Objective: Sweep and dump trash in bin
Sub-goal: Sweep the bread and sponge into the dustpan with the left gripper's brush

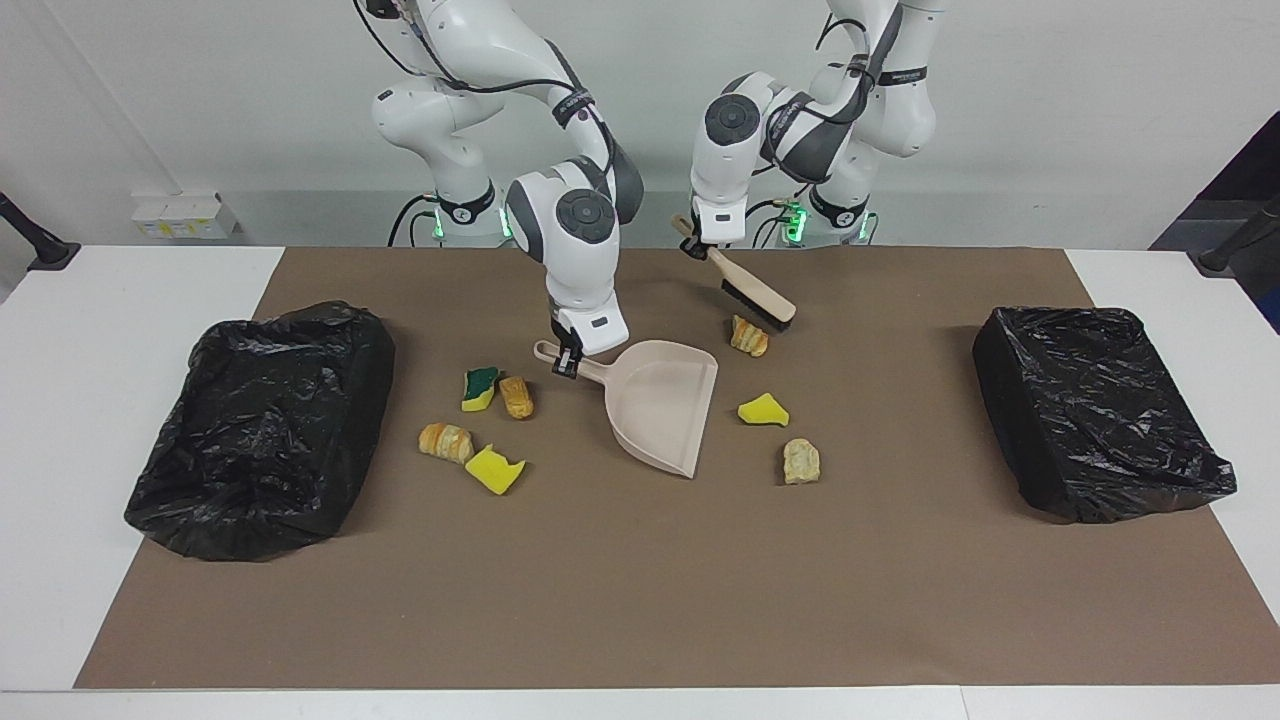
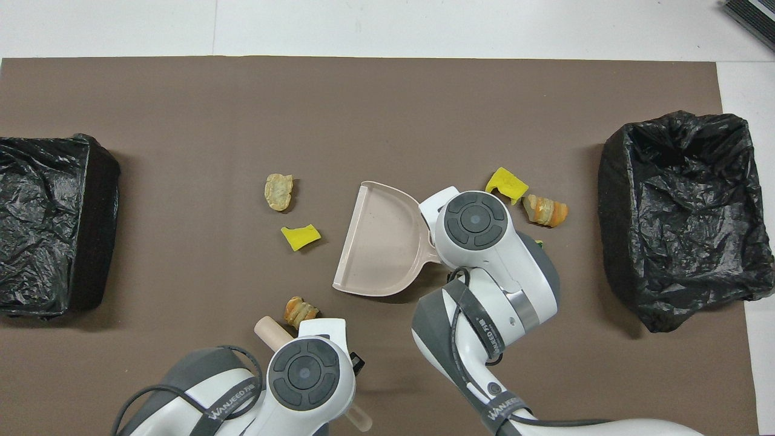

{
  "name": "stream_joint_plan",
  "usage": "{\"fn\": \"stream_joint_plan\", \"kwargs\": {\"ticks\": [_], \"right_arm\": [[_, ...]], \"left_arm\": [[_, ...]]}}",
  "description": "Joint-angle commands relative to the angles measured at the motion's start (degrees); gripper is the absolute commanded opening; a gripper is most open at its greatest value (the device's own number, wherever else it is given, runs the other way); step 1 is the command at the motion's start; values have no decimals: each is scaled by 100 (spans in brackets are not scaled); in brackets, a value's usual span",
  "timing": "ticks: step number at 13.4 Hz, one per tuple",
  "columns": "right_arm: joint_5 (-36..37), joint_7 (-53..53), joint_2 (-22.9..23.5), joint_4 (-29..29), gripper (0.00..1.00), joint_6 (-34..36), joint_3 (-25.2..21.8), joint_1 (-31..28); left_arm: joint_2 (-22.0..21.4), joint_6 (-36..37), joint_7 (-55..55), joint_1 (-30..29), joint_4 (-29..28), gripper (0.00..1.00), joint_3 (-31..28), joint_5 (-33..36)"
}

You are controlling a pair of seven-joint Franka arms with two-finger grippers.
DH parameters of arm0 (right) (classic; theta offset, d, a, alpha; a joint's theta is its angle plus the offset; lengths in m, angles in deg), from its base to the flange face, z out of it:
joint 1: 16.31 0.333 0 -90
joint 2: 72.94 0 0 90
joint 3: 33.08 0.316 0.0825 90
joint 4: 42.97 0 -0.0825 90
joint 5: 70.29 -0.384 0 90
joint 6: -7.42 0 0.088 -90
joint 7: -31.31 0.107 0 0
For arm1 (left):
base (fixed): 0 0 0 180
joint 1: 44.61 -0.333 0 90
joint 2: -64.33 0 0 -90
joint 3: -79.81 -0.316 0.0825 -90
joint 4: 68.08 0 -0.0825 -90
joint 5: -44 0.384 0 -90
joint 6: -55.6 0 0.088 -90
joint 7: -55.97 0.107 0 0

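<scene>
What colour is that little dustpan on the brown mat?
The dustpan is a pale pinkish beige all over, handle included. It shows best in the facing view.

**Two white arms, grey at the joints**

Both arms wore glossy white shells with dark grey bands at the joints. Each wrist housing carried a round dark grey cap with a small hub at its centre. Black cables looped along the upper links, strapped by black bands printed with white lettering. Green lights glowed at the bases. The small grippers under the white wrist blocks were black
</scene>
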Motion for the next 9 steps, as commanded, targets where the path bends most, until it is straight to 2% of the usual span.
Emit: {"fn": "stream_joint_plan", "kwargs": {"ticks": [1,3,7,9], "right_arm": [[-34,143,-79,-71,0,56,30,-2],[-34,143,-79,-71,0,56,30,-2],[-34,143,-79,-71,0,56,30,-2],[-34,143,-79,-71,0,56,30,-2]], "left_arm": [[201,-771,-333,48,-123,0,-104,-130],[446,-1124,-97,-301,17,0,-130,-130],[807,-1265,1210,-1041,368,0,-139,-121],[896,-1328,1983,-1226,448,0,-139,-121]]}}
